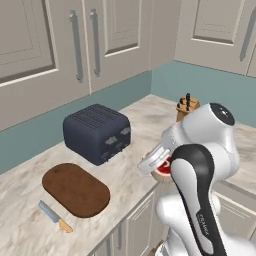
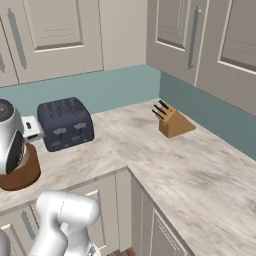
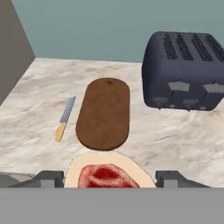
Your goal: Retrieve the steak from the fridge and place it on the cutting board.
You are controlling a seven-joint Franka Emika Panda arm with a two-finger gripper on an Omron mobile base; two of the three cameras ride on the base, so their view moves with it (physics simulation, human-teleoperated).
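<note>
My gripper (image 3: pixel 109 180) is shut on the steak (image 3: pixel 105 174), a red slab with a pale fat rim that sits between the two dark fingertips. From the left base view the steak (image 1: pixel 162 171) peeks out beside the white hand (image 1: pixel 154 162), above the counter's front edge, to the right of the toaster. The dark brown cutting board (image 3: pixel 104 113) lies flat on the counter just ahead of the steak, with nothing on it. It also shows as the cutting board (image 1: pixel 76 189) at the counter's left and, partly behind the arm, the cutting board (image 2: pixel 21 175). The fridge is out of view.
A dark blue-grey toaster (image 1: pixel 97 132) (image 3: pixel 186 72) stands right of the board. A small knife (image 1: pixel 55 216) (image 3: pixel 64 117) lies on the board's other side. A wooden knife block (image 2: pixel 171 121) sits in the counter corner. Beige cabinets (image 1: pixel 60 45) hang above the marble counter (image 2: pixel 190 170).
</note>
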